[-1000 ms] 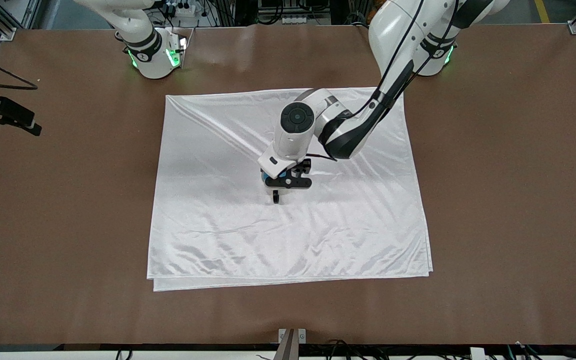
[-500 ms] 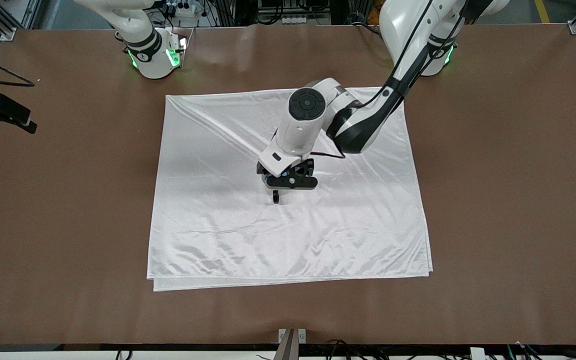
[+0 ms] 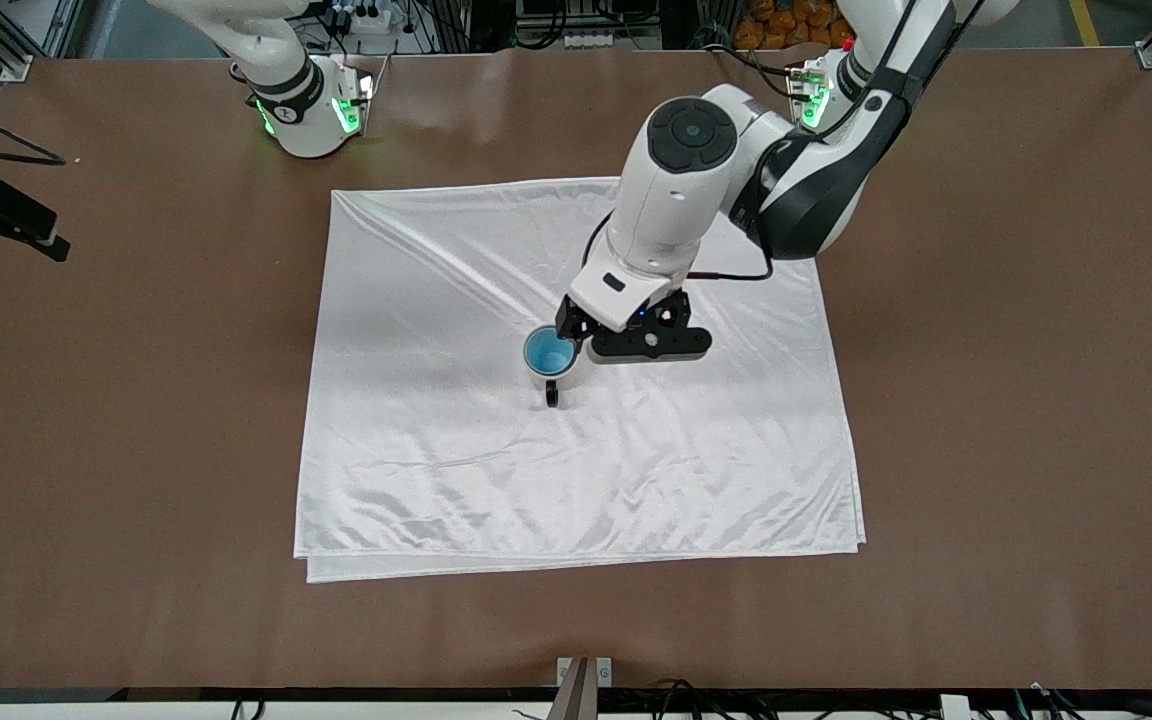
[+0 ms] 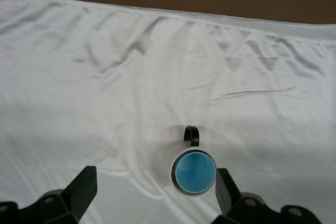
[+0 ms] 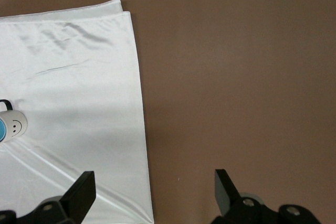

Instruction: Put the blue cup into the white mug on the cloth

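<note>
The blue cup (image 3: 544, 351) stands upright inside the white mug (image 3: 556, 379), whose black handle points toward the front camera. The mug stands near the middle of the wrinkled white cloth (image 3: 436, 450). My left gripper (image 3: 624, 322) hangs open above the cloth beside the mug, holding nothing. In the left wrist view the blue cup (image 4: 193, 173) fills the mug (image 4: 192, 136), close to one finger of the left gripper (image 4: 156, 184). My right gripper (image 5: 155, 187) is open and empty over the cloth's (image 5: 79, 77) edge; the mug (image 5: 14, 125) shows far off.
Bare brown table (image 3: 986, 400) surrounds the cloth on all sides. The black right gripper (image 3: 1, 225) reaches over the table at the right arm's end. The right arm's base (image 3: 306, 110) stands at the table's back edge.
The left gripper has lifted off the mug and drawn back toward its own base, uncovering the blue cup inside the mug. The mug and cloth stayed put.
</note>
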Robot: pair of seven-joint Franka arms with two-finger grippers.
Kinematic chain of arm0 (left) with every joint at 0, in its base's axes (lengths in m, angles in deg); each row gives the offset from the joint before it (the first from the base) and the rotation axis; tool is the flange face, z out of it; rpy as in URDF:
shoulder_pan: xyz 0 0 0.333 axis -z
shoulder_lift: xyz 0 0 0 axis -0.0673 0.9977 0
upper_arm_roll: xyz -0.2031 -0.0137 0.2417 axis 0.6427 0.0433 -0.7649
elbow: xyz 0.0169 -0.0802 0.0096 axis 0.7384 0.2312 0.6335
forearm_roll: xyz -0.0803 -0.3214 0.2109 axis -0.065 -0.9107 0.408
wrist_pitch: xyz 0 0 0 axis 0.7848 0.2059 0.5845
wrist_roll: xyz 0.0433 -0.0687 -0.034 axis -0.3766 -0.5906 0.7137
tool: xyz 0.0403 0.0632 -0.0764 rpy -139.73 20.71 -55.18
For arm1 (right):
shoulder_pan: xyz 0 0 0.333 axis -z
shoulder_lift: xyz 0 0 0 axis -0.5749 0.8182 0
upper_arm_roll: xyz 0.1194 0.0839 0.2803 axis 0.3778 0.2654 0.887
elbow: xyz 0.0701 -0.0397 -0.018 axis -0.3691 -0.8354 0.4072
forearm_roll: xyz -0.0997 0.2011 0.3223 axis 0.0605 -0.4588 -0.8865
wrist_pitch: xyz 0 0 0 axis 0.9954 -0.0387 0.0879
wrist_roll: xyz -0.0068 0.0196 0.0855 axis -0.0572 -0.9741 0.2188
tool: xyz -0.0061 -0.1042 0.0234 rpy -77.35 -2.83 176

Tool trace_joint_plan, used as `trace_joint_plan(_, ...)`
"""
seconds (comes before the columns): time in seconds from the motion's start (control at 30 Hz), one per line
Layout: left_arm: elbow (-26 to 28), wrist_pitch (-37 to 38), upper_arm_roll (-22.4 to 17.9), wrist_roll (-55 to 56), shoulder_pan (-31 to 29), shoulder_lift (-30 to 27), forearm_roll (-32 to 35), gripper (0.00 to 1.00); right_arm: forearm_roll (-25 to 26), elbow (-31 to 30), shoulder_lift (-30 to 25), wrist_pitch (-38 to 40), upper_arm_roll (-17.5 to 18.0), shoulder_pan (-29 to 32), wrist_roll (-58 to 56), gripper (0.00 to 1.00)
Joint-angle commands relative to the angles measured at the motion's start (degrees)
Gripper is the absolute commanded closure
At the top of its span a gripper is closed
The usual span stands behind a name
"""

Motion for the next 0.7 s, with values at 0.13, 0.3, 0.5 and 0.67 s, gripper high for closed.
trace_joint_plan(0.13, 1.59, 6.27, 0.01, 1.13, -0.79, -5.68, 1.59, 0.00, 1.02, -1.36, -1.56, 0.08, 0.45, 0.27, -0.28, 0.00)
trace_joint_plan(0.3, 1.59, 9.53, -0.07, 1.13, -1.93, -7.79, 1.59, 0.00, 1.02, -1.36, -1.57, 0.08, 0.28, 0.27, -0.28, 0.00)
trace_joint_plan(0.5, 1.59, 12.07, 0.01, -1.67, -4.66, -10.33, 1.59, 0.00, 1.02, -1.36, -1.56, 0.08, 0.28, 0.09, -0.28, 0.00)
trace_joint_plan(0.67, 1.59, 15.41, 0.10, -4.66, -6.51, -13.06, 1.59, 0.00, 1.02, -1.36, -1.56, 0.17, 0.28, 0.09, -0.19, 0.00)
